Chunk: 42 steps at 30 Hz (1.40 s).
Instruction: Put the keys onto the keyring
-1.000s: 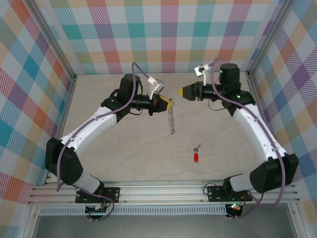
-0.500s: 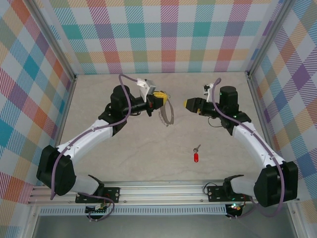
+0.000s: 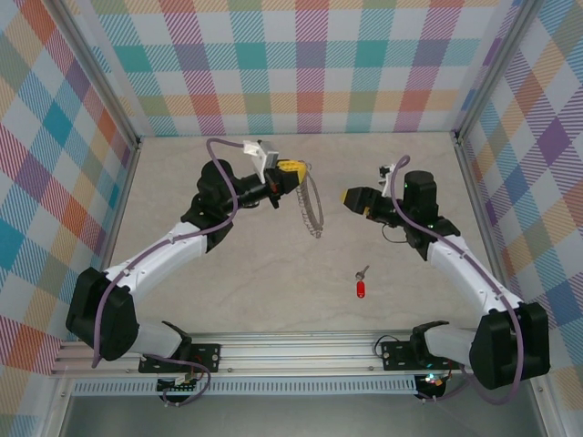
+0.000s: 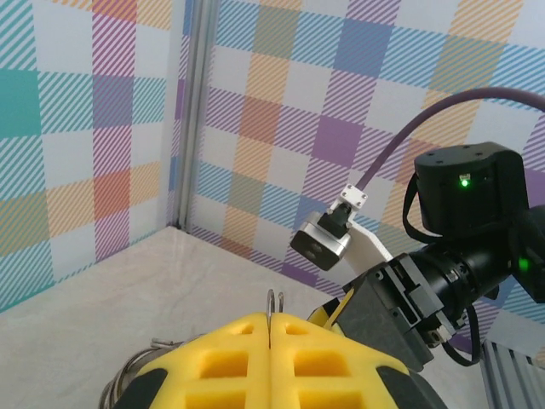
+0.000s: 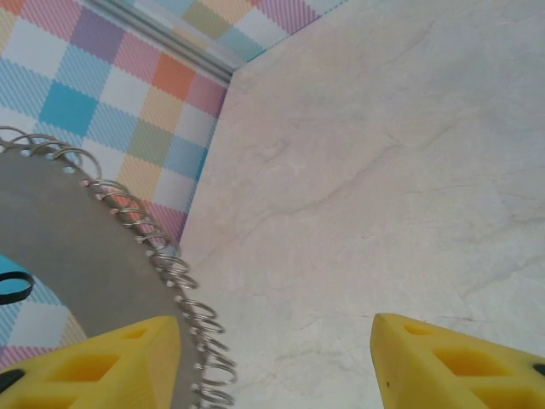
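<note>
Left gripper [image 3: 295, 171] clamped shut on keyring [image 3: 314, 214], held clear of worktop [image 3: 255, 282], likely presenting loops; right gripper [image 3: 349, 198] part-open, empty, facing it; key [image 3: 360, 288] lying unpicked.

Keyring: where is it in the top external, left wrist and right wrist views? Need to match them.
Top external: keyring just above centre, held edge-on by the shut left gripper.
Left wrist: keyring at bottom centre, its wire sticking up from the gripper, loops at bottom left.
Right wrist: keyring at the left edge, looped rim running down.
Shared landmark: the beige table.
</note>
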Each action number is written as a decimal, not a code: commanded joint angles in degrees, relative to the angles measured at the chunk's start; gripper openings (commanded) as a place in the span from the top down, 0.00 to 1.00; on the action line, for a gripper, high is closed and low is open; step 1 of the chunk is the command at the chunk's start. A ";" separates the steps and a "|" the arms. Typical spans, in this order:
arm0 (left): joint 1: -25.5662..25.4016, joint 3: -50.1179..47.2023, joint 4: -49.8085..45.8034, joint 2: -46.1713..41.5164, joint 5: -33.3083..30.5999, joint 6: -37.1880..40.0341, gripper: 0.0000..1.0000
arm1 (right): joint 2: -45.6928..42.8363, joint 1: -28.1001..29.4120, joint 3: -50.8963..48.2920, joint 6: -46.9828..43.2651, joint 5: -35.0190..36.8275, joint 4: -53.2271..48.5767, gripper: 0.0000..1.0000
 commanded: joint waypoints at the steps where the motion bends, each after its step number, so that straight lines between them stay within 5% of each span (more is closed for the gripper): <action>1: 0.00 0.92 1.56 -2.78 -2.31 -2.18 1.00 | -2.03 0.20 -0.51 -0.62 5.55 -4.70 0.39; 14: 0.00 2.87 -7.81 -3.12 -4.48 -0.98 1.00 | -2.74 1.30 -5.03 -4.27 17.25 -26.80 0.46; 28: 0.09 -0.84 -7.57 -6.31 -5.43 -0.81 1.00 | 5.70 21.96 -7.29 0.63 35.86 -35.50 0.57; 42: 0.83 -2.84 -7.41 -9.57 -5.51 -0.70 1.00 | 8.88 24.44 -5.84 0.28 39.26 -35.33 0.63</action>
